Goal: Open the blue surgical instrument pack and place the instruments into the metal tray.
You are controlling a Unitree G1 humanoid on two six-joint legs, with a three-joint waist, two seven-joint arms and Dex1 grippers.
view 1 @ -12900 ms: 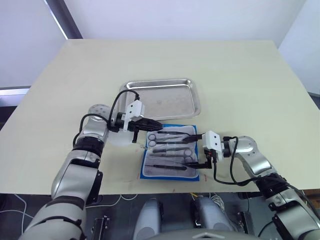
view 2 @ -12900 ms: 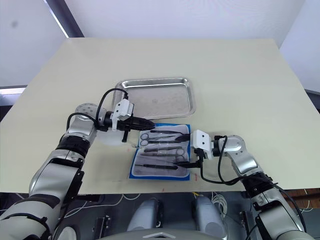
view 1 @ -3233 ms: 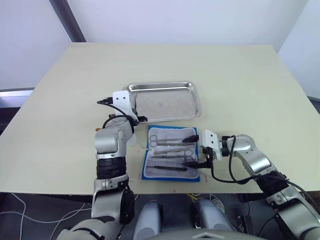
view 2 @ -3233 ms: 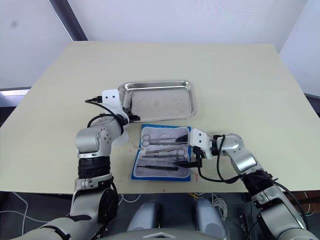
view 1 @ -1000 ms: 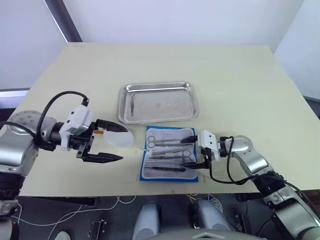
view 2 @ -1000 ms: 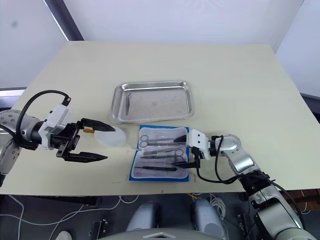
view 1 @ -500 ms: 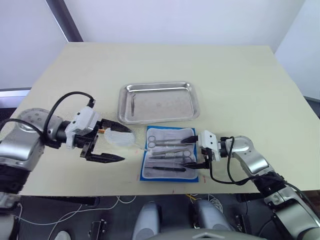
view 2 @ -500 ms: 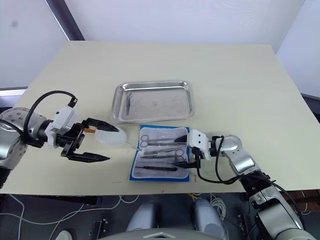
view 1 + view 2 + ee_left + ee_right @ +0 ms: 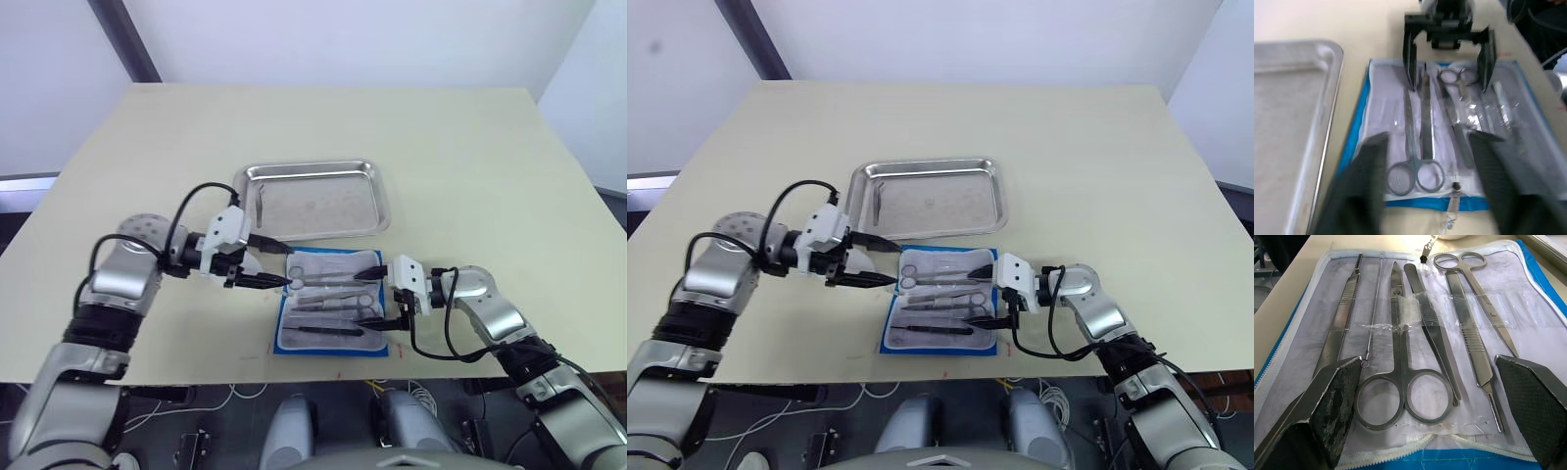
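blue surgical instrument pack (image 9: pixel 331 313) lying open, instruments (image 9: pixel 1425 333) inside, left gripper (image 9: pixel 272 261) spread at pack edge, right gripper (image 9: pixel 383 297) spread over pack, metal tray (image 9: pixel 382 201) beside

A pale beige table (image 9: pixel 470 157) is seen carrying three things. The metal tray (image 9: pixel 377 201) lies beyond the left gripper (image 9: pixel 276 261). The blue surgical instrument pack (image 9: pixel 331 338) is spread open between that gripper and the right gripper (image 9: pixel 374 296), just beside the tray.
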